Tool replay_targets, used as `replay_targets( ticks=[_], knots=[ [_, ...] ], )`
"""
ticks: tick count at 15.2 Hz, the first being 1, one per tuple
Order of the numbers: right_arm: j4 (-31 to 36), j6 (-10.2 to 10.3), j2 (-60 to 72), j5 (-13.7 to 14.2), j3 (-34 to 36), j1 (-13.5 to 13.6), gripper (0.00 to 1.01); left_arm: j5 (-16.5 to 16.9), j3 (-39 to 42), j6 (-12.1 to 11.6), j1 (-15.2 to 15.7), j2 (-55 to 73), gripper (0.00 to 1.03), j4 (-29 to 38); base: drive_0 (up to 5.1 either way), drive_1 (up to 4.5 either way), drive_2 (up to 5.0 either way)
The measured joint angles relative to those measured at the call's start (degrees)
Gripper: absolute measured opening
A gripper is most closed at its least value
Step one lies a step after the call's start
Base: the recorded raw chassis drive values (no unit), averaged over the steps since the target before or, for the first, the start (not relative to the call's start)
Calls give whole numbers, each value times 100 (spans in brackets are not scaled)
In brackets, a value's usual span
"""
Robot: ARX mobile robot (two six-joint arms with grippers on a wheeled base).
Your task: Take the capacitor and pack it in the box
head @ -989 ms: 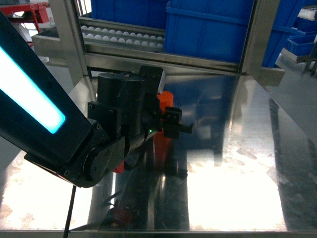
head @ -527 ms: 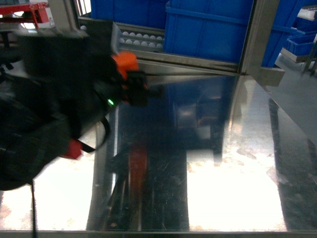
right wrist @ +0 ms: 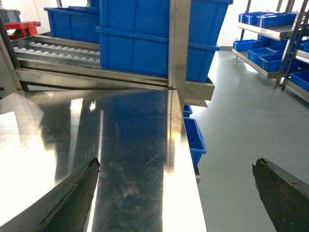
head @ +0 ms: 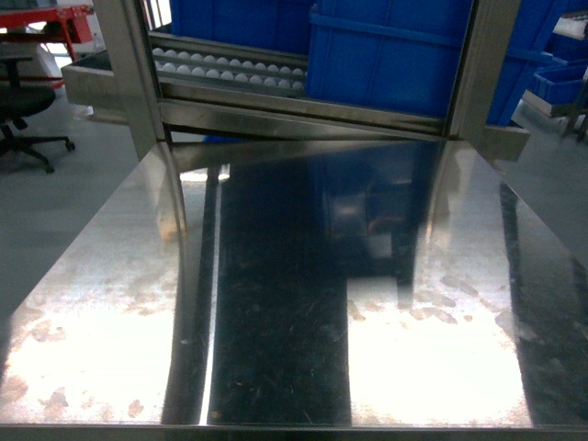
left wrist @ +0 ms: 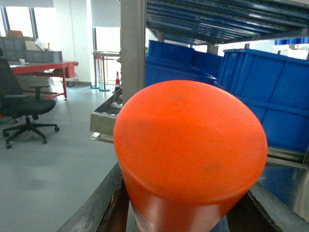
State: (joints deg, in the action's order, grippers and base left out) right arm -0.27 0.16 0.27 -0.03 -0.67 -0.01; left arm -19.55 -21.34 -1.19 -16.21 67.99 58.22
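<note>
The capacitor (left wrist: 190,145), a fat orange cylinder, fills the left wrist view end-on. My left gripper (left wrist: 188,212) is shut on it, one dark finger (left wrist: 99,208) on each side, and holds it in the air off the table's left edge. My right gripper (right wrist: 176,164) is open over the right edge of the steel table (right wrist: 130,145), with nothing between its fingers. The head view shows only the bare shiny table (head: 294,303), and neither arm. The box is out of view.
Big blue bins (head: 386,55) and a roller rack (head: 230,66) stand behind the table's far edge, framed by steel posts (left wrist: 133,48). An office chair (left wrist: 24,106) stands on the floor to the left. Small blue bins (right wrist: 195,137) sit below the table's right side.
The left arm, holding the orange capacitor, swung up and to the left from over the table's middle and has left the head view.
</note>
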Motion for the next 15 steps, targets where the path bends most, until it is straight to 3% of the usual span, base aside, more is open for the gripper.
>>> replay_targets(
  ticks=[3,4,5,13,15],
  knots=[
    [-2,-2,0,2,0,0,98,44,-2,-26,-4,140,45,-291,0,0,0],
    [0,0,0,2,0,0,98,457,20,9,155,-302,45,-1228,0,0,0],
    [-2,-2,0,2,0,0,98,654,284,63,330,-702,45,-1541,0,0,0],
    [0,0,0,0,0,0,98,1386,1541,85,1091,-2382,45,-2109,0,0,0],
    [-2,-2,0,7,0,0,98,1915,1731,90,1611,-2946,45,-2450,0,0,0]
  ],
)
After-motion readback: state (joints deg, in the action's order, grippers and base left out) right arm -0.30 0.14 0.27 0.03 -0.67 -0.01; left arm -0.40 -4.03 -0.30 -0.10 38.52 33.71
